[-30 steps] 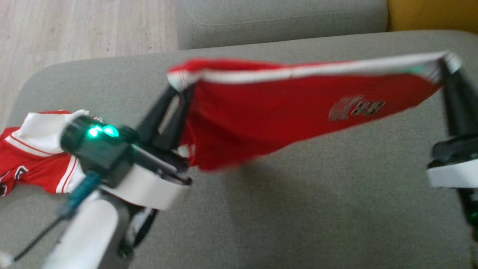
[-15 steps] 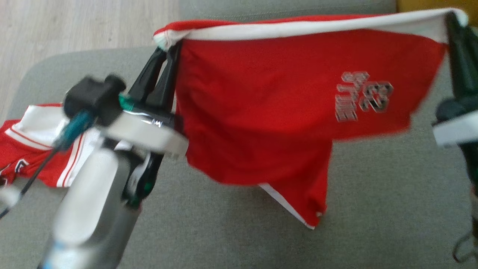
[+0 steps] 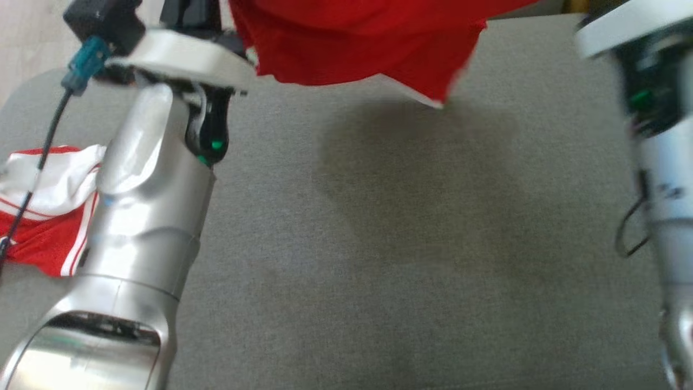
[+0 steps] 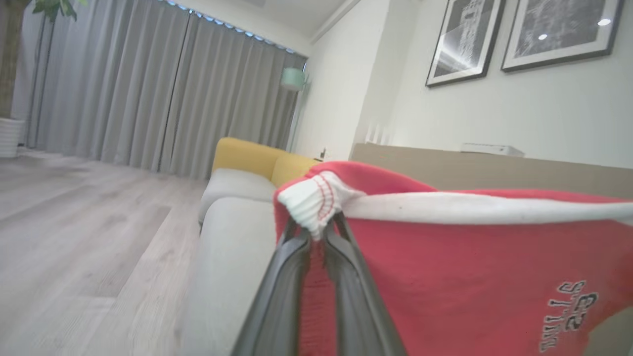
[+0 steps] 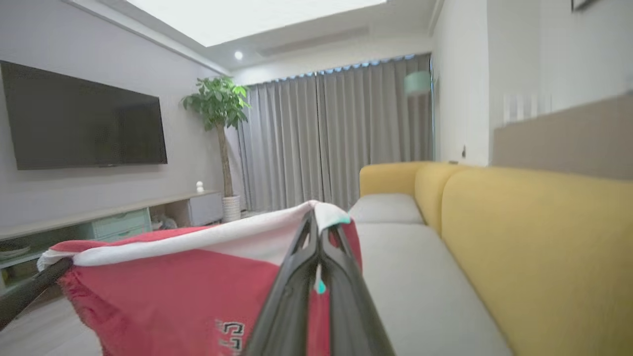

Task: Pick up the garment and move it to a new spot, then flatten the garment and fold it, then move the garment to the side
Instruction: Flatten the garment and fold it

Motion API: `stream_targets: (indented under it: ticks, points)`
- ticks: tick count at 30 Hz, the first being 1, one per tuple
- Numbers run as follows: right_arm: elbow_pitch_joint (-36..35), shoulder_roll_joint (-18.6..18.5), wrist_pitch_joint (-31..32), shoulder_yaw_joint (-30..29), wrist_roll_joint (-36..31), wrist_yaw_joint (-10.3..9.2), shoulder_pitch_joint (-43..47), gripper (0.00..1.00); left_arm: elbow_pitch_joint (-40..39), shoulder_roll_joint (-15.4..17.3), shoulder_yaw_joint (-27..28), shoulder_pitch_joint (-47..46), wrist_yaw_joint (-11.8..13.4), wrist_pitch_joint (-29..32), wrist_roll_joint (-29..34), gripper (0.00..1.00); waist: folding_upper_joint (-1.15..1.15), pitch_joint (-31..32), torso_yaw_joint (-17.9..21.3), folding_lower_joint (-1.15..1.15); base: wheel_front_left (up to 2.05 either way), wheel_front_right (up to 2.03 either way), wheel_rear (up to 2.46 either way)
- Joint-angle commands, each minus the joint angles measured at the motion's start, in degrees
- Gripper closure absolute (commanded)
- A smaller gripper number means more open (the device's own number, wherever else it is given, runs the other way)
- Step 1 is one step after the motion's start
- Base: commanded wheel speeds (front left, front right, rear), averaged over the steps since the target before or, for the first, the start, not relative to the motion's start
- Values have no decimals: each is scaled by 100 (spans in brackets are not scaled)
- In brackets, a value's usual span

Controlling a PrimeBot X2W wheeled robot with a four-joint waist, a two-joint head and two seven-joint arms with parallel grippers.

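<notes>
Red cloth with a white band, the garment (image 3: 368, 49) is hanging in the air over the grey sofa seat (image 3: 411, 260), and I am clamping my left gripper (image 4: 316, 233) on one end of the band and my right gripper (image 5: 317, 221) on the other end. I am judging that lowering the loose hem first, with the band stretched tight, is giving a flat landing. Another red and white jersey (image 3: 48, 216) is lying on the seat beside my left arm (image 3: 146, 216), so I am aiming away from it.
</notes>
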State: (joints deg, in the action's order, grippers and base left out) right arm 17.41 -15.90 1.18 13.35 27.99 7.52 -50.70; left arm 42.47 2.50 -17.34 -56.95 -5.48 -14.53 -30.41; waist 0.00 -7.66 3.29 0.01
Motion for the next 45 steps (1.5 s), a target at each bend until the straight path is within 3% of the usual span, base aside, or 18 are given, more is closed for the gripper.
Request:
stream_targets:
  ticks: [1,6,10,15,18,25,28,31,32,39,45]
  points:
    - [228,194,-98,184,139,-3,131,100,175,134,248,-28,-21,-40,-36,100,0,-44,58,-1,0,0,0]
    - [1521,530,-266,783,652,-3,768,100,1379,47,200,596,-56,-45,-187,100,0,-117,151,-1,0,0,0]
    - [2277,752,-375,1297,1112,-3,1331,100,2003,41,-493,1164,-125,18,-751,100,0,-185,245,-1,0,0,0]
    - [2402,668,-739,1669,1647,-3,1937,100,1833,39,-1418,1719,-112,11,-1299,100,0,-246,198,-1,0,0,0]
    - [2137,445,-1044,1767,1826,-3,2308,100,1474,39,-1719,2036,52,-33,-1509,100,0,-198,199,-1,0,0,0]
    - [979,-297,-1069,1436,1771,-3,3496,100,-158,211,-1501,3146,527,-45,-894,100,0,44,147,-1,0,0,0]
    - [280,-512,-619,851,1534,-3,4141,100,-1022,495,-1595,3730,720,-13,-692,100,0,128,116,-1,0,0,0]
    - [-653,-561,107,136,1133,-3,4847,100,-2155,838,-1702,4261,1021,458,-641,100,0,165,99,-1,0,0,0]
    - [-653,-561,107,136,1133,-3,4847,100,-2155,838,-1702,4261,1021,458,-641,100,0,165,99,-1,0,0,0]
    - [-3209,152,2230,-1488,218,-3,6329,100,-5082,1542,-1924,5193,1791,1850,-631,100,0,100,76,-1,0,0,0]
    - [-4704,817,3503,-2276,-124,-3,6886,100,-6545,1949,-1992,5721,2136,2579,-806,100,0,95,97,-1,0,0,0]
